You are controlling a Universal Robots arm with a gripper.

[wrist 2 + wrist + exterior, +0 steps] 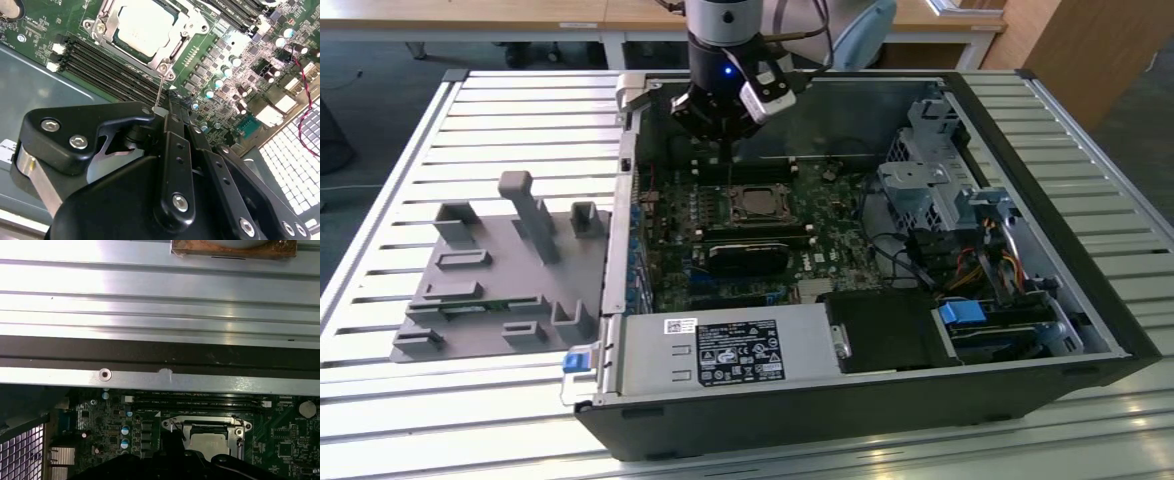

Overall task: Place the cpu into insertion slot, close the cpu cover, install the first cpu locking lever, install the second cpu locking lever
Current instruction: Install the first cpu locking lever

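Cpu (754,203), one silvery square, sits socketed mid-frame in the exterior view under one silver metal frame cover (182,42). Your gripper (720,137), just above it in frame, is clenched, touching one thin wire lever (160,85).

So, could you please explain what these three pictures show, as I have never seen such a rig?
This is one robot arm with a claw working inside an open computer case that lies on a slatted metal table. The exterior view is from a camera off the arm. Both wrist views come from cameras riding on the arm and show the green motherboard. The cpu lies framed by the silver cpu cover. In the second wrist view a thin wire locking lever runs from the cover's corner up to the claw's tip; whether it is gripped I cannot tell. A grey holder lies beside the case.
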